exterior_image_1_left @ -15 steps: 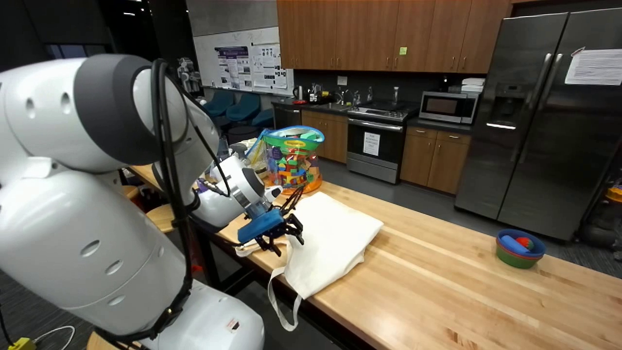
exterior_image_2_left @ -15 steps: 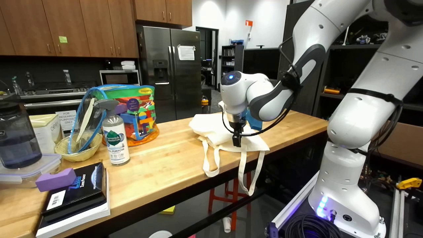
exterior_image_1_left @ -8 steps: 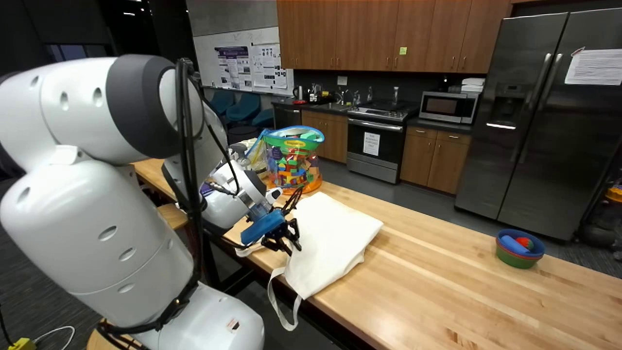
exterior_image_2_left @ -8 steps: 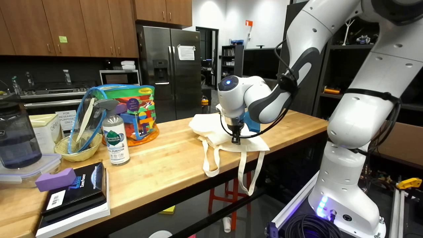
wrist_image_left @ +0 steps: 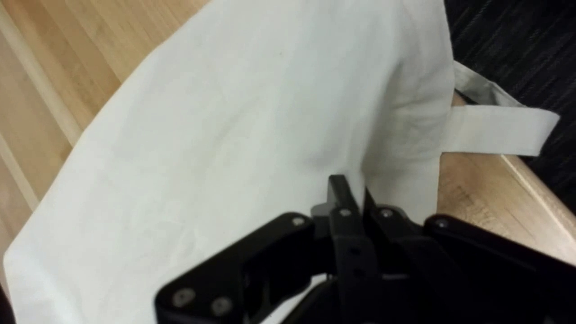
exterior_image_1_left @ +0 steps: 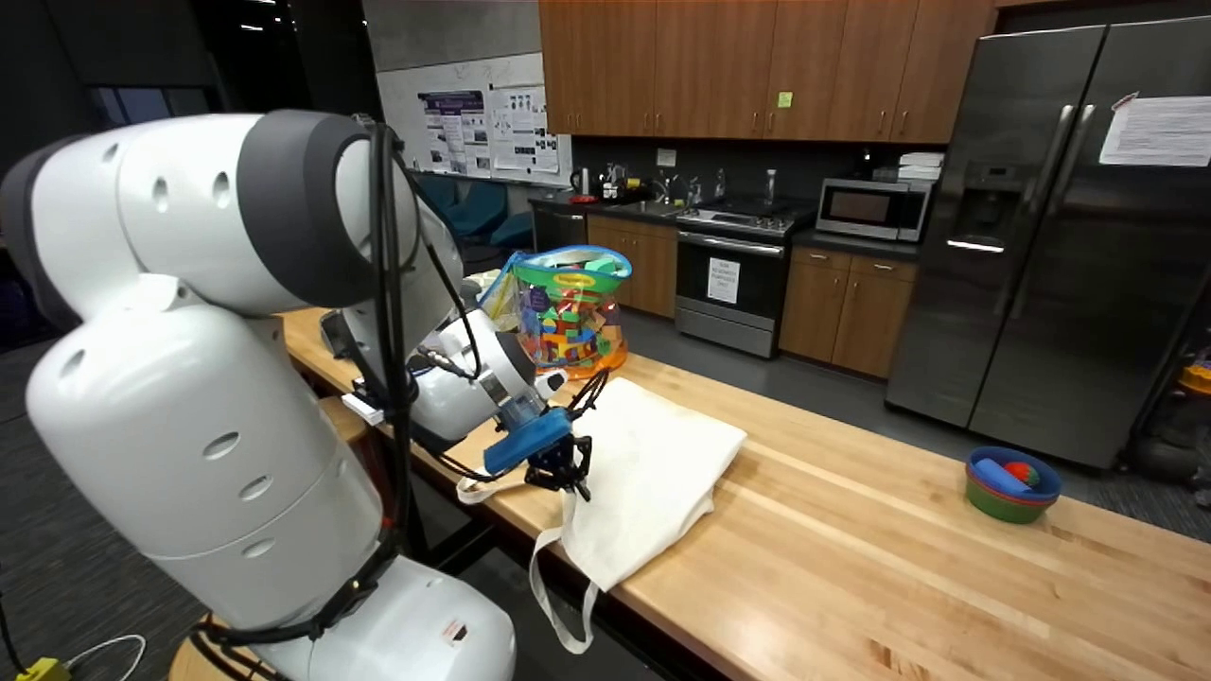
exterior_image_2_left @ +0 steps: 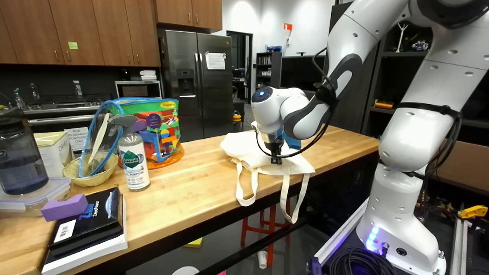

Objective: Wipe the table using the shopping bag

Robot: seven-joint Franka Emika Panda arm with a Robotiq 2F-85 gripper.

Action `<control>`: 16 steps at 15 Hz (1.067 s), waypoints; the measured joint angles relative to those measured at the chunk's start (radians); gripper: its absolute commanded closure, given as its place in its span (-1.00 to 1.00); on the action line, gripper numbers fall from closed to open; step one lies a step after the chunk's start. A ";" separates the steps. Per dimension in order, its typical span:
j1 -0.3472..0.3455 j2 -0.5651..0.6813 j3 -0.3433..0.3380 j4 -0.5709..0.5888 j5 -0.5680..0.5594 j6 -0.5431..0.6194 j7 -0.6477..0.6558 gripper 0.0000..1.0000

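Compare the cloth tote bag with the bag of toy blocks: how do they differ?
The cloth tote bag is cream and opaque; the bag of toy blocks is mostly clear, with a blue rim and orange base. The tote lies limp, handles dangling off the table; the block bag stands upright. The gripper pinches the tote, not the block bag. Both rest on the same table.

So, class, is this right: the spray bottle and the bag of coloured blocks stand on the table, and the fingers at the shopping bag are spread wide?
Not quite: the fingers are closed on the shopping bag, as the wrist view shows. The spray bottle and the bag of coloured blocks do stand on the table.
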 measured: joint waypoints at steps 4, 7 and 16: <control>-0.006 -0.001 -0.074 0.021 0.090 -0.067 -0.132 0.99; -0.018 -0.003 -0.107 0.041 0.092 -0.128 -0.150 0.99; -0.074 -0.052 -0.197 0.035 0.092 -0.226 -0.164 0.99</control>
